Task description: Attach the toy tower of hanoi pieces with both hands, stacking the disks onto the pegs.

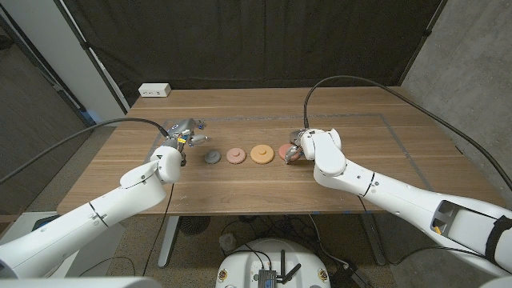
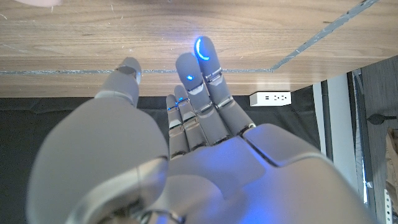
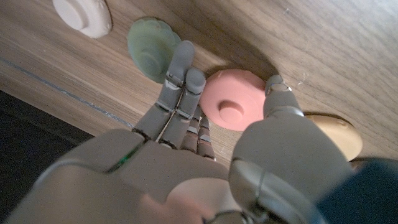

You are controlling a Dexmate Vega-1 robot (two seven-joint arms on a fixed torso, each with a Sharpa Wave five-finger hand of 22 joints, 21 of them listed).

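Head view: right hand (image 1: pixel 298 149), fingers spread around pink disk (image 3: pixel 236 107), is mid-grasp, next closing; left hand (image 1: pixel 186 134) fingers together, idle.

A lab test bay: black curtains (image 1: pixel 240 40) are hanging behind a wooden table (image 1: pixel 264 192), cables are trailing, a concrete wall (image 1: pixel 472 72) is standing upper right.

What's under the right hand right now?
A reddish disk in the row shows partly beneath the right hand. The hand covers its other side, so contact cannot be told.
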